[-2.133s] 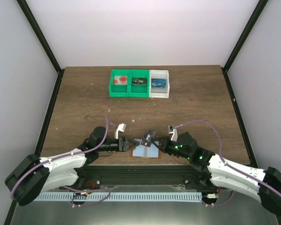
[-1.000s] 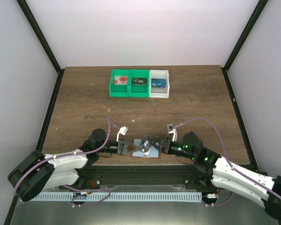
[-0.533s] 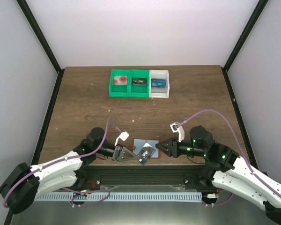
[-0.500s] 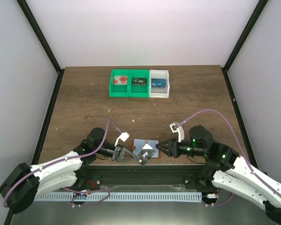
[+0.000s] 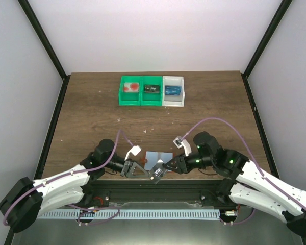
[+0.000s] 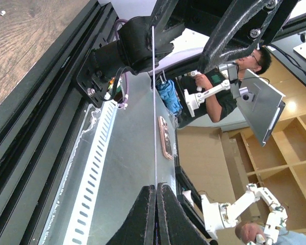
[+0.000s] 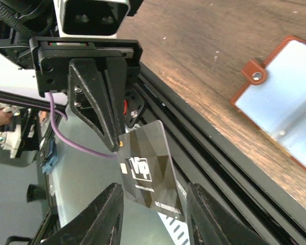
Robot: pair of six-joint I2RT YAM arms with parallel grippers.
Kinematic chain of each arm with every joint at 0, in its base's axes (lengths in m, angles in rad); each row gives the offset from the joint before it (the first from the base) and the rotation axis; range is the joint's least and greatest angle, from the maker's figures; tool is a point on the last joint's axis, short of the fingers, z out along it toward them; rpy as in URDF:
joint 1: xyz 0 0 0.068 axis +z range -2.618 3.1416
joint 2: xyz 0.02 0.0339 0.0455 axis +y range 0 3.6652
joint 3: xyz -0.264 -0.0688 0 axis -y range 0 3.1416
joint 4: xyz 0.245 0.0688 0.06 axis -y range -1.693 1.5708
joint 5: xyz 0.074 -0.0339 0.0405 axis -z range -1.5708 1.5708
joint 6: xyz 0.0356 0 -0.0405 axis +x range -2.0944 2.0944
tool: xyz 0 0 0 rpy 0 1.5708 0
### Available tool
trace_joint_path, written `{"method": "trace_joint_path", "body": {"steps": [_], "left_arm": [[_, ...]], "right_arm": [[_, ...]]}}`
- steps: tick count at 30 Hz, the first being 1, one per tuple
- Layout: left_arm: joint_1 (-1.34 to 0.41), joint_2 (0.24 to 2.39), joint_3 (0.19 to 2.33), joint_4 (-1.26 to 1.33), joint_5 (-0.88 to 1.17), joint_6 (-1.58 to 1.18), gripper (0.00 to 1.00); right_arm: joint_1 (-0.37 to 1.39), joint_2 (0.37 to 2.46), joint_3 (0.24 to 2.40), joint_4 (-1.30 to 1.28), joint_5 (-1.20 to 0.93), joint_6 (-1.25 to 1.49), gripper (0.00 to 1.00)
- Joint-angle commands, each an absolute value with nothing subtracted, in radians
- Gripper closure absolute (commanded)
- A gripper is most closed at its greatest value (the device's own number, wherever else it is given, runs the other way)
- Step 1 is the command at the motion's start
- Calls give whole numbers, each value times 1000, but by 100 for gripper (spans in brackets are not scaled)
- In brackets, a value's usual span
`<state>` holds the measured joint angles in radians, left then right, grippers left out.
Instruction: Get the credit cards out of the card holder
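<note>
Extracted one card point(image 7: 145, 171); pinched in left gripper point(image 7: 116, 145) past near edge, right gripper point(image 7: 154, 187) spread around it. Contents left in holder point(image 7: 290, 92) unclear.

I see one black credit card point(image 7: 145, 171) with a white logo, tilted and pinched by a corner in my left pincer point(image 7: 116, 144), just ahead of my right pincer's point(image 7: 154, 196) spread fingers. The card holder point(image 7: 288, 97) lies flat beyond it, pale blue inside upward, orange-brown edged.

Card point(image 7: 145, 171) black, white logo. Card holder point(image 7: 290, 97) pale blue inside, orange-brown border. Bins point(image 5: 130, 103) green, one white.
</note>
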<state>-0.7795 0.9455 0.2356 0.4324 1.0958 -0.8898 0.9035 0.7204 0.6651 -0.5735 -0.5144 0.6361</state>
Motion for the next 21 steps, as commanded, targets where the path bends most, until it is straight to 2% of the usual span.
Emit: {"method": "trace_joint_path", "body": {"steps": [1, 5, 14, 19, 21], "left_arm": [[-785, 931, 243, 458, 1114, -885, 100], [-785, 930, 239, 462, 1114, -886, 100], [-784, 917, 233, 479, 1120, -897, 100], [-785, 920, 233, 479, 1118, -896, 100], [-785, 919, 240, 455, 1107, -885, 100]], "right_arm": [[889, 768, 669, -472, -623, 617, 66], [868, 799, 669, -457, -655, 587, 73], [820, 830, 646, -457, -710, 544, 77], [812, 825, 627, -426, -754, 547, 96], [810, 821, 624, -421, -760, 545, 99]]}}
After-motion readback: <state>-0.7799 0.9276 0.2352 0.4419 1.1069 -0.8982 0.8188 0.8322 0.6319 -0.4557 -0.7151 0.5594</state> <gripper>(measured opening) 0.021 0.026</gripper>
